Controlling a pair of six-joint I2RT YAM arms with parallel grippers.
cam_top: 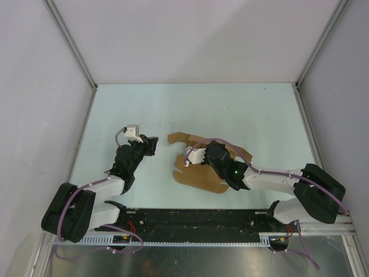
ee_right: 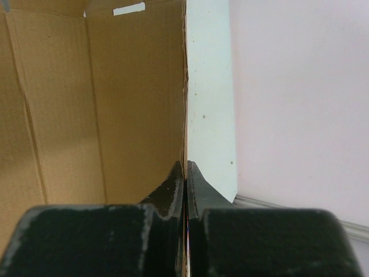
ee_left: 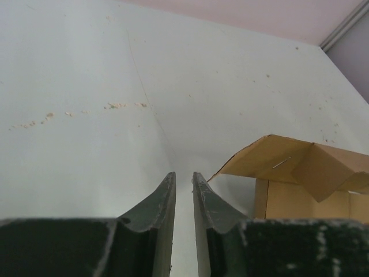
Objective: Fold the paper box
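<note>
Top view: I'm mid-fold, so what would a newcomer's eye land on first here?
The brown paper box lies half folded in the middle of the table, with the right gripper pinched shut on the edge of one upright panel. The left gripper hangs just left of the box, its jaws slightly apart and empty, with a raised flap to its right.
</note>
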